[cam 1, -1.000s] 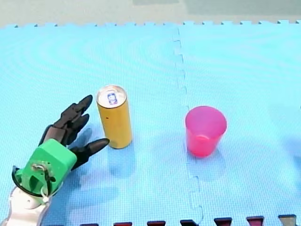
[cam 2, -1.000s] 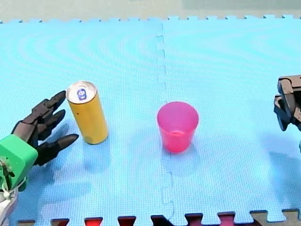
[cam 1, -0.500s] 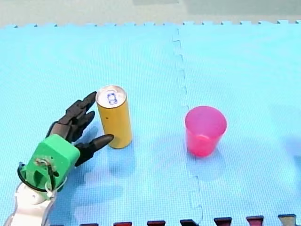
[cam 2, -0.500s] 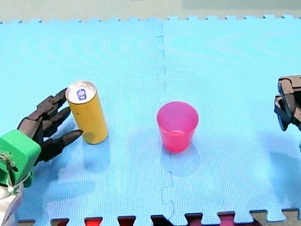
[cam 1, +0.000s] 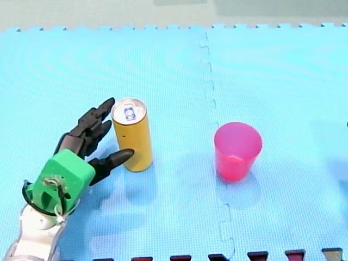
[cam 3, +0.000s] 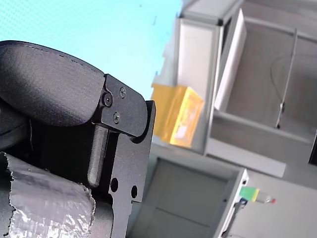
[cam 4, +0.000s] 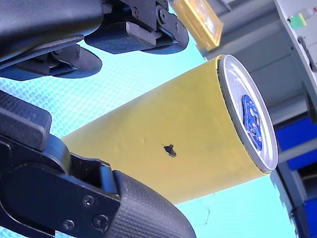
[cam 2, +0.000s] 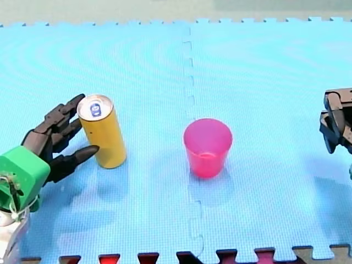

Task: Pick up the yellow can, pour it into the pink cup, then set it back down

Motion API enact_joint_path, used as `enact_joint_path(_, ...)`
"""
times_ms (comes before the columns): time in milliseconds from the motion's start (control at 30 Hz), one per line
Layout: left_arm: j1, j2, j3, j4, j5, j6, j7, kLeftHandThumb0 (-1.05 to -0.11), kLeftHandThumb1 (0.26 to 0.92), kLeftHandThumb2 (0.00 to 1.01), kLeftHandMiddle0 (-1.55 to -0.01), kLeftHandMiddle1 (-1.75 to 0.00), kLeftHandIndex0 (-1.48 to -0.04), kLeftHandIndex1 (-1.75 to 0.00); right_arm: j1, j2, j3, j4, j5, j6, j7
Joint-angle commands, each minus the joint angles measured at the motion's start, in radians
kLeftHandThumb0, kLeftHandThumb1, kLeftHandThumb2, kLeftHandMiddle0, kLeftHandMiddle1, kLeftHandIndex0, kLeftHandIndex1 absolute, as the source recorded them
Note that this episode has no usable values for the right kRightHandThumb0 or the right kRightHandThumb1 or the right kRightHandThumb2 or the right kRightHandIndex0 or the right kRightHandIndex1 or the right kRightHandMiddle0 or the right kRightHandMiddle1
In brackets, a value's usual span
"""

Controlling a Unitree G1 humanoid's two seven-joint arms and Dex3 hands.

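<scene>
The yellow can (cam 1: 132, 136) stands upright on the blue foam mat, left of centre, its silver top up. My left hand (cam 1: 104, 137) reaches in from the lower left and brackets the can. Its fingers (cam 1: 97, 117) lie just off the can's upper left side and its thumb (cam 1: 115, 159) meets the lower front. The second wrist view shows the can (cam 4: 168, 144) close between the thumb (cam 4: 133, 198) and the fingers above it, not clamped. The pink cup (cam 1: 237, 150) stands upright to the right of the can. My right hand (cam 2: 336, 118) is at the mat's far right edge, away from both.
A jagged seam (cam 1: 213, 109) runs front to back through the mat between can and cup. Puzzle-tooth edges line the front (cam 2: 165, 257) and back. The first wrist view shows a yellow box (cam 3: 178, 116) and grey shelving beyond the mat.
My left hand has moved forward and right until its fingers and thumb are at the can's sides. The can, the cup and the right hand have stayed in place.
</scene>
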Motion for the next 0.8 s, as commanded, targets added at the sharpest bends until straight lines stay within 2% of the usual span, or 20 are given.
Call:
enact_joint_path(0, -0.014, -0.002, -0.003, 0.003, 0.003, 0.005, 0.004, -0.959, 0.84, 0.0, -0.36, 0.0, -0.29, 0.0, 0.003, 0.001, -0.005, -0.003, 0.008, -0.001, 0.005)
enact_joint_path(233, -0.03, -0.01, -0.011, 0.011, 0.011, 0.015, 0.017, -0.952, 0.834, 0.0, -0.36, 0.0, -0.29, 0.0, 0.008, 0.005, -0.011, -0.011, 0.021, 0.003, 0.018)
enact_joint_path(767, -0.035, -0.009, -0.024, 0.007, 0.024, 0.016, 0.014, -0.955, 0.834, 0.0, -0.38, -0.01, -0.3, 0.0, 0.015, 0.011, -0.007, -0.025, 0.018, 0.004, 0.01)
